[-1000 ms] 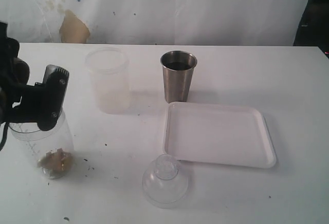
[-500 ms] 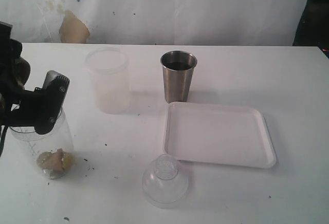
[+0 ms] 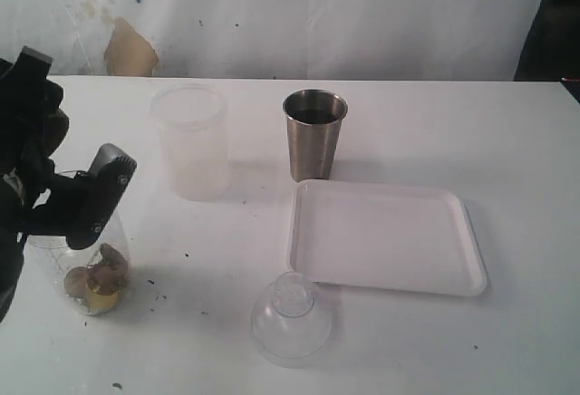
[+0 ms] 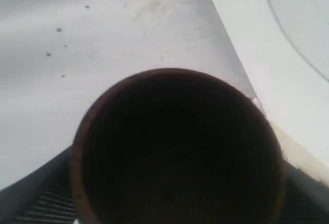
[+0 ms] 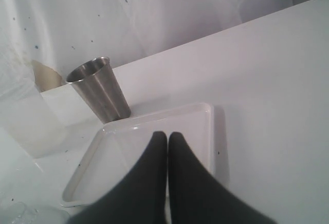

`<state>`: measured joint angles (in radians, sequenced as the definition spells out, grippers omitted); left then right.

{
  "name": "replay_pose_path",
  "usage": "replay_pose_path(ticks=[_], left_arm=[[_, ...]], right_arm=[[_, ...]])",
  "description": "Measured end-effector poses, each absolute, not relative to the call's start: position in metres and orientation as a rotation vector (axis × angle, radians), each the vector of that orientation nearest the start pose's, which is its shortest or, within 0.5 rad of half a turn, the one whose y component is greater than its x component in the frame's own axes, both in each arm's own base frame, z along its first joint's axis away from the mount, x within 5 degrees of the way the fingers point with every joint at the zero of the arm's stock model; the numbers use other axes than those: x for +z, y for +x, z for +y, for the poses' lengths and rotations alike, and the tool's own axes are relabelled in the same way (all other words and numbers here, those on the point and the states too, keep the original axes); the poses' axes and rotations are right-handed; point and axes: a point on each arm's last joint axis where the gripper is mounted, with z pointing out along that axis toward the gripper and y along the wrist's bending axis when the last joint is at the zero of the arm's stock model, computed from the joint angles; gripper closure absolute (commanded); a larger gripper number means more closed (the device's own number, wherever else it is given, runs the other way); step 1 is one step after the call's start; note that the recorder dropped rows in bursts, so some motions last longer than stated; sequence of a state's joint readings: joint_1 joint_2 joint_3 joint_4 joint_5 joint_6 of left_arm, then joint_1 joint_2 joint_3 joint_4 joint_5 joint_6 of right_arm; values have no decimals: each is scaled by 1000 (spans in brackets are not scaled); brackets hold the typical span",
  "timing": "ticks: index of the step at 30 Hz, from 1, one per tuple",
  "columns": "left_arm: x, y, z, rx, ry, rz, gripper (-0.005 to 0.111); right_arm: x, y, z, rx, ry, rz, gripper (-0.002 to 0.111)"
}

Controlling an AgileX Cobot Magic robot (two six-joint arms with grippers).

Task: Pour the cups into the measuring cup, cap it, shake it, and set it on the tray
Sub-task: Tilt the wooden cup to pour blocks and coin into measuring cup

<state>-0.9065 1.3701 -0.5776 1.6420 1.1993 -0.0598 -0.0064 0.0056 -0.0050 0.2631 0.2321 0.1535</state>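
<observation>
The brown wooden cup [image 4: 177, 152] fills the left wrist view, its dark inside facing the camera, and my left gripper [image 3: 89, 200] is shut on it. The gripper is tipped over the clear measuring cup [image 3: 83, 264] at the table's front left. Brownish pieces and something yellow lie in the measuring cup's base. The steel tumbler [image 3: 314, 132] stands upright behind the white tray [image 3: 453, 273]. My right gripper [image 5: 168, 137] is shut and holds nothing, hovering in front of the tray [image 5: 205, 113]. It is outside the exterior view.
A frosted whitish plastic cup [image 3: 190, 141] stands left of the tumbler. A clear domed lid [image 3: 292, 318] rests on the table in front of the tray's near left corner. Dark crumbs dot the table around the measuring cup.
My left gripper has tilted further over the measuring cup. More brownish pieces and a yellow patch now lie in its base. Nothing else has moved.
</observation>
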Motion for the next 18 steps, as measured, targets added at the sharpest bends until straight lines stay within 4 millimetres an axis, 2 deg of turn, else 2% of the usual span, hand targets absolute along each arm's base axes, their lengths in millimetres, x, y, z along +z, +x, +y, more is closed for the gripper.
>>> replay_pose_path(ticks=[3, 18], left_arm=[[238, 197, -114, -2189, -2236, -1598, 107], [241, 198, -116, -2245, -2254, -1549, 107]], right_arm=[[194, 56, 5, 351, 312, 1692, 108], [194, 56, 5, 351, 312, 1692, 108]])
